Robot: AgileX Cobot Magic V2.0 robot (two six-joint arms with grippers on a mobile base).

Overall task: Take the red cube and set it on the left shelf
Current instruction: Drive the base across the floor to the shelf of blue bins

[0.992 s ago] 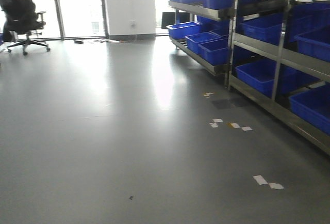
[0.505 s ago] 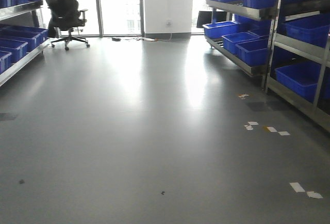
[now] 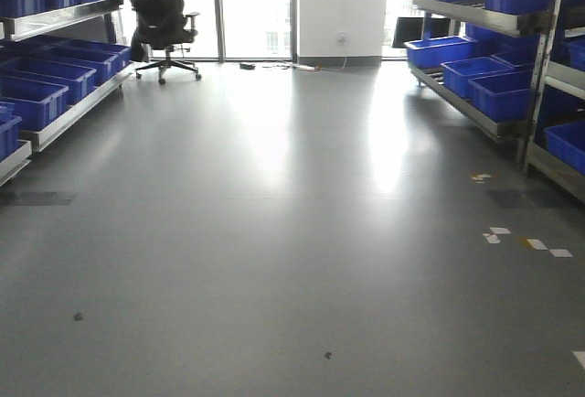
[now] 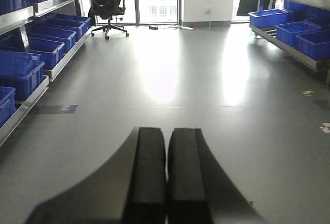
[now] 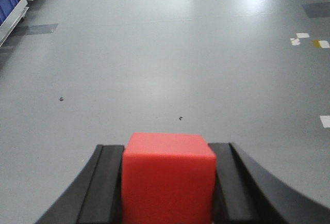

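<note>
Exterior front-facing: grey floor (image 3: 274, 232), left shelf (image 3: 57, 19)

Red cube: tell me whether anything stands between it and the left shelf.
Nothing visible does. The red cube sits clamped in the right gripper, and the floor between it and the left shelf is open. The office chair stands far off by the windows, near the shelf's far end.

No readable text, labels, brands or numbers in any view

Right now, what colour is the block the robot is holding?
The cube is plain red, seen best in the right wrist view.
</note>
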